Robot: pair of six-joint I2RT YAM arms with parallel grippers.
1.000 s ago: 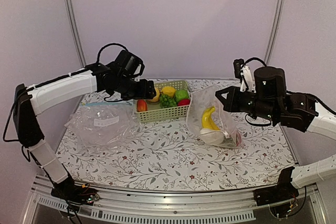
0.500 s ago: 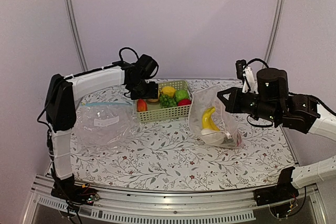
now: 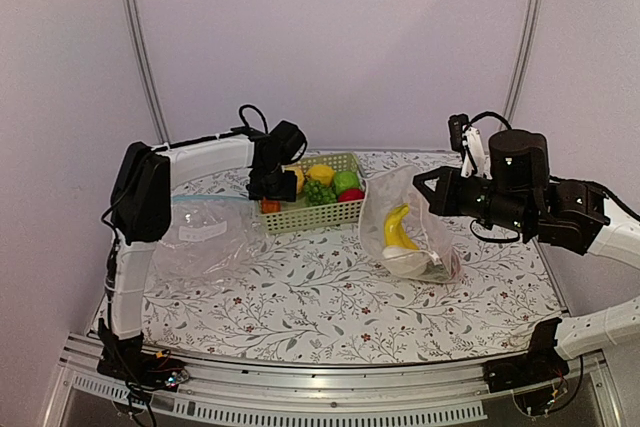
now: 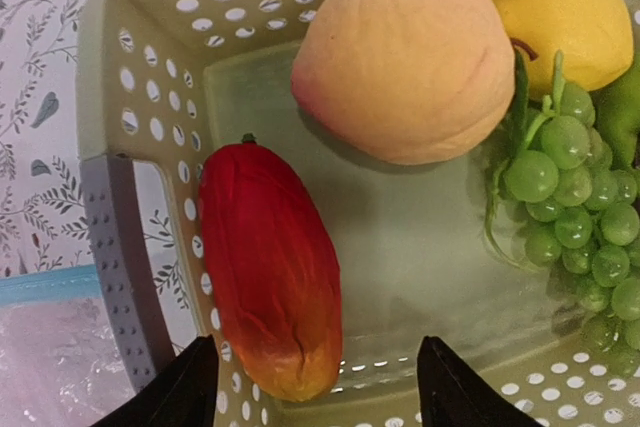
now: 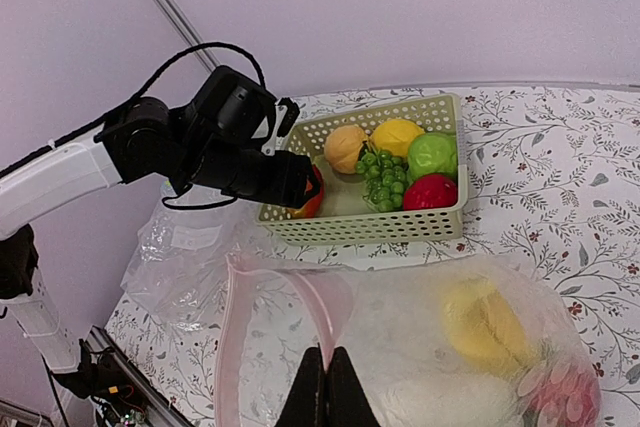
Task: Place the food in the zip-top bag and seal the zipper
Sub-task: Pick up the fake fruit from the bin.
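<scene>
My left gripper (image 4: 320,392) hangs open over the left end of the pale green basket (image 4: 150,77). A red-orange oblong fruit (image 4: 265,267) lies between its fingertips, against the wall. A peach (image 4: 405,57), a lemon (image 4: 565,7) and green grapes (image 4: 575,207) lie further in, with a green fruit (image 5: 432,154) and a red apple (image 5: 430,192). My right gripper (image 5: 327,382) is shut on the pink zipper (image 5: 235,327) of the zip-top bag (image 3: 405,227) and holds its mouth up and open. A banana (image 3: 397,227) and a white piece (image 3: 405,262) lie inside.
A second clear bag (image 3: 195,232) with a blue strip and a white label lies flat left of the basket. The floral tablecloth (image 3: 320,297) covers the table, and metal posts stand at the back corners.
My left arm has swung right and down onto the basket's left end, and its jaws have narrowed a little. The right arm and the bag have not moved.
</scene>
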